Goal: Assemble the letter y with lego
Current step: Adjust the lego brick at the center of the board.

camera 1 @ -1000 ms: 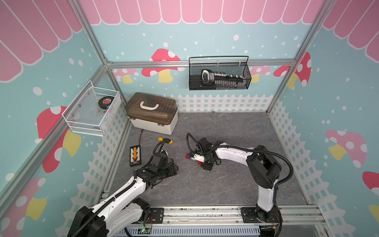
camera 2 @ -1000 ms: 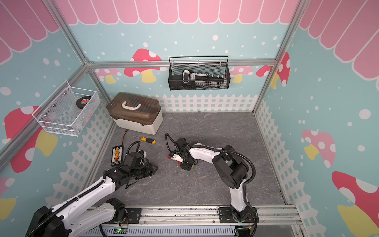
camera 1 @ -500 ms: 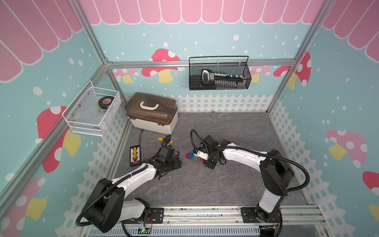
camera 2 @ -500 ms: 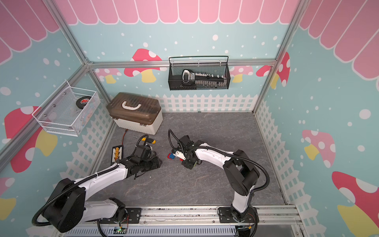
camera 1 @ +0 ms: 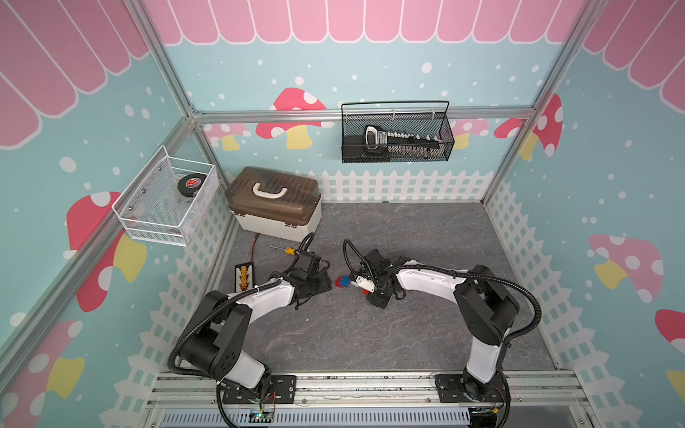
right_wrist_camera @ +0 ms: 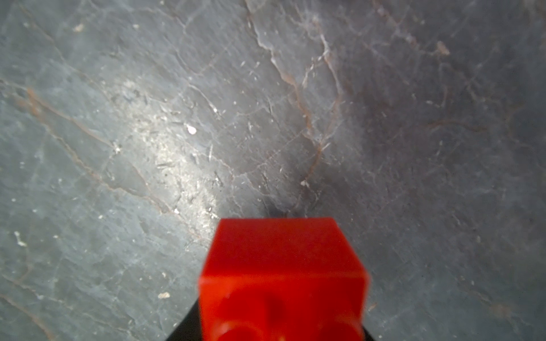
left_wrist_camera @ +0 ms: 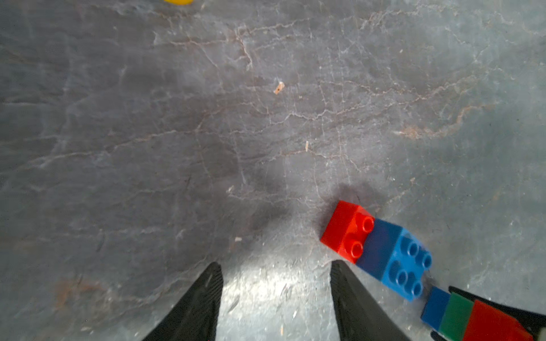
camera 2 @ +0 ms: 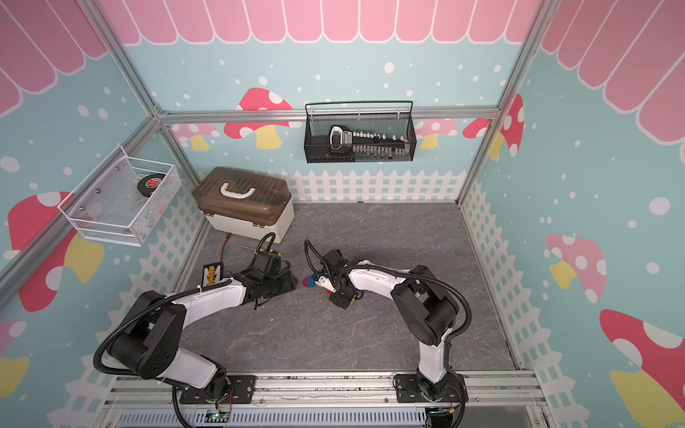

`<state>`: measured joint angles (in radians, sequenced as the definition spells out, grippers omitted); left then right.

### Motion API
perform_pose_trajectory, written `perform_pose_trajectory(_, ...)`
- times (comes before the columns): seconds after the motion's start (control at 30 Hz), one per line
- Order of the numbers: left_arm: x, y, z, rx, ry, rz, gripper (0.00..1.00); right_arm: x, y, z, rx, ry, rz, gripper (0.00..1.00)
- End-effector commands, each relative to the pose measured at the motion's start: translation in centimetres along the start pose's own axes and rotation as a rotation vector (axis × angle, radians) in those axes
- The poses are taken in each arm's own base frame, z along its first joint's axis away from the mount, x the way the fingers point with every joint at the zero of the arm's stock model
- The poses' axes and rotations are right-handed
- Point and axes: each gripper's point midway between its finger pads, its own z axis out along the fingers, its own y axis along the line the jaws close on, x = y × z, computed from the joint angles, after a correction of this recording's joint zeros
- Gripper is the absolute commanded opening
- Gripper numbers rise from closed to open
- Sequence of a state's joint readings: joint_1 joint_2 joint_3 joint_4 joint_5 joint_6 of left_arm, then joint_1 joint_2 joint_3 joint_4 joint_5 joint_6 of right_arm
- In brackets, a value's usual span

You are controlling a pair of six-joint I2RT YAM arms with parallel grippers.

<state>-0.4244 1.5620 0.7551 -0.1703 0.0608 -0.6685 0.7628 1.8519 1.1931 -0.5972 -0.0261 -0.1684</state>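
Two joined lego bricks, red and blue (left_wrist_camera: 375, 248), lie on the grey floor, seen in both top views (camera 1: 344, 281) (camera 2: 310, 281). My left gripper (left_wrist_camera: 276, 271) is open and empty, its tip close beside the red brick; in both top views it (camera 1: 326, 283) (camera 2: 293, 283) sits just left of the pair. My right gripper (right_wrist_camera: 280, 330) is opening around a red brick (right_wrist_camera: 283, 280), the end of a blue, green and red stack (left_wrist_camera: 472, 319) close to the blue brick. A finished letter y is out of view.
A brown-lidded toolbox (camera 1: 274, 202) stands at the back left. A yellow-handled screwdriver (camera 1: 287, 250) and a black strip with yellow connectors (camera 1: 244, 276) lie near the left arm. Wire baskets (camera 1: 396, 137) (camera 1: 166, 200) hang on the walls. A white fence edges the floor.
My left arm has stretched toward the middle and its gripper now sits beside the red and blue pair. My right gripper has shifted slightly right with its stack.
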Motion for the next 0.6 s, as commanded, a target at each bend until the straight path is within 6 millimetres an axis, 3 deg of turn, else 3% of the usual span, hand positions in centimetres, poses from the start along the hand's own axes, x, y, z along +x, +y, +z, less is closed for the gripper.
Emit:
perform_pose_trajectory(0.0, -2.2, -1.0, 0.7, 0.017, -0.045, 0.013, 0.59, 0.1, -0.2, -0.1, 0.001, -0.008, 0.009, 0.44)
perform_pose_trajectory(0.3, -0.7, -1.1, 2.1, 0.042, 0.017, 0.006, 0.53, 0.0, -0.3, -1.5, 0.003, -0.046, 0.036, 0.45)
perform_pose_trajectory(0.57, 1.3, -1.6, 2.3, 0.060, 0.062, 0.016, 0.51, 0.6, -0.3, -1.9, -0.003, -0.036, 0.062, 0.45)
